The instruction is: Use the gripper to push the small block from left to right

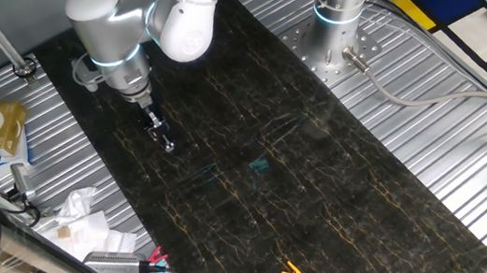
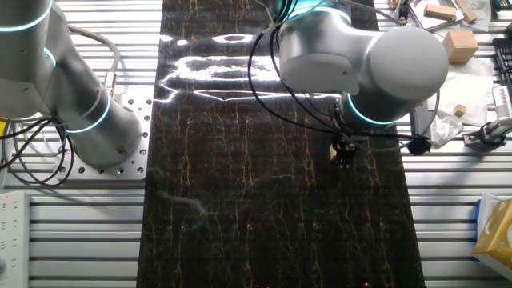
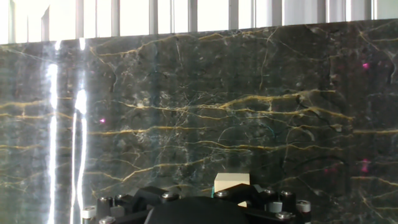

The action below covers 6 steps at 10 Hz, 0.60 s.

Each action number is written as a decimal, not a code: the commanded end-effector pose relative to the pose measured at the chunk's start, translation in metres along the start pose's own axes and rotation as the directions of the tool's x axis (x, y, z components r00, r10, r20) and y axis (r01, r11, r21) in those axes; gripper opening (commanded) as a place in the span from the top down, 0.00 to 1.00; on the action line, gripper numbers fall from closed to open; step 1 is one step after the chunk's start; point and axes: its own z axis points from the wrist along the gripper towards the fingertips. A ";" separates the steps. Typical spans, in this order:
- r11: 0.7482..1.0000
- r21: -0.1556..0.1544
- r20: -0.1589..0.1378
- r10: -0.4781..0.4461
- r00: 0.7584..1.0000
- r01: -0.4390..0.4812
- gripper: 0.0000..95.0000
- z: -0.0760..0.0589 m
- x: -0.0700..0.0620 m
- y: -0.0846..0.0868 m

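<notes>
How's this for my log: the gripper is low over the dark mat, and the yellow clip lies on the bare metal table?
Wrong place: the yellow clip lies on the dark mat too, as one fixed view shows. The gripper is low over that mat.

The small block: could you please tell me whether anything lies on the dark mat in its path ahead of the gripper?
Nothing visible does. In the hand view the small block sits right at the gripper, and the dark mat beyond it is bare up to its far edge. The yellow clip lies far off near the mat's end.
</notes>
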 end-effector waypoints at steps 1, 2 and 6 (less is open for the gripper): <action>1.000 -0.002 0.000 0.006 1.000 -0.006 0.00 0.000 0.000 0.002; 1.000 -0.002 0.000 0.010 1.000 -0.010 0.00 0.000 0.000 0.003; 1.000 -0.003 0.000 0.023 1.000 -0.023 0.00 0.001 0.000 0.008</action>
